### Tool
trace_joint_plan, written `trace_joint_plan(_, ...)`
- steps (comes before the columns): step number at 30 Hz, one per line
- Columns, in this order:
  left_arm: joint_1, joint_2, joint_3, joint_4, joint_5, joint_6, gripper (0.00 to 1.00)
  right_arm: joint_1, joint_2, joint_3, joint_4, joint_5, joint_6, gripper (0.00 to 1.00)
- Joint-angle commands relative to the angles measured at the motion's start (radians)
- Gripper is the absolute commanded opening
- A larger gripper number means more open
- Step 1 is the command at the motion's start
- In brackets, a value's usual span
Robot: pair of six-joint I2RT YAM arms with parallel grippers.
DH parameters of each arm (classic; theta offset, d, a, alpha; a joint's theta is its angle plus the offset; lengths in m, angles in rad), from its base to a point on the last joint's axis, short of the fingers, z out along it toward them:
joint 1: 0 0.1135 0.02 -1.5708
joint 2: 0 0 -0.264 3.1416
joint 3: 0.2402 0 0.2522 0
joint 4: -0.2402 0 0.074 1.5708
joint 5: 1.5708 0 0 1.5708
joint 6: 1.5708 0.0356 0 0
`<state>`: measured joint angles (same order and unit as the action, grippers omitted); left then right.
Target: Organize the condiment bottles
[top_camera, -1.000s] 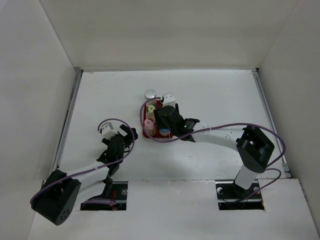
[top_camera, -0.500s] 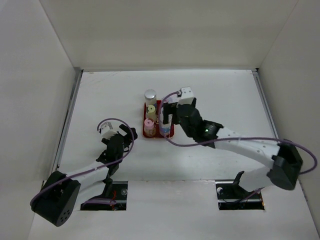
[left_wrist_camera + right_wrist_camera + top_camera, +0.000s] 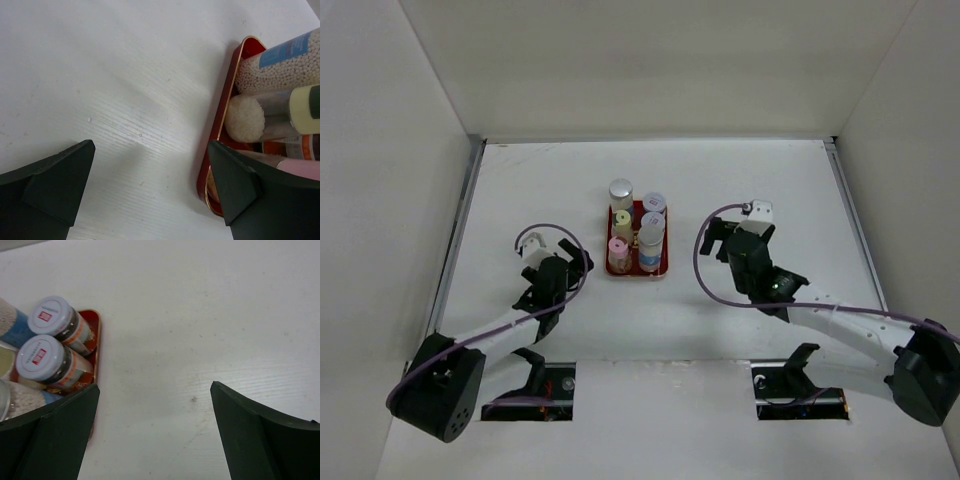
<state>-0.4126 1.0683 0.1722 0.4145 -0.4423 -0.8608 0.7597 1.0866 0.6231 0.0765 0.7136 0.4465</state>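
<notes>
The condiment bottles (image 3: 651, 228) stand gathered on the red tray (image 3: 96, 335), seemingly done; left pincer (image 3: 151, 144) and right pincer (image 3: 155, 385) gape, empty.

In the left wrist view the condiment bottles (image 3: 280, 65) run off the right edge, their tops mostly out of frame, and a finger (image 3: 240, 192) of the left gripper (image 3: 151, 145) covers the near corner of the red tray (image 3: 226, 100). In the right wrist view a finger (image 3: 50, 435) of the right gripper (image 3: 155, 385) hides the tray's near end; the left edge cuts several bottles. From above, the labels (image 3: 651, 240) are too small to read.
</notes>
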Motion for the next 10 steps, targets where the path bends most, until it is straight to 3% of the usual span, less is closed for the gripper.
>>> trace_joint_plan(1, 0.022, 0.019, 0.081, -0.089, 0.022, 0.019, 1.00, -0.024, -0.008, -0.031, 0.144, 0.030, 0.052, 1.00)
trace_joint_plan(10, 0.070, 0.056, 0.161, -0.175, 0.019, 0.023, 1.00, -0.036, 0.053, -0.020, 0.247, 0.015, 0.015, 1.00)
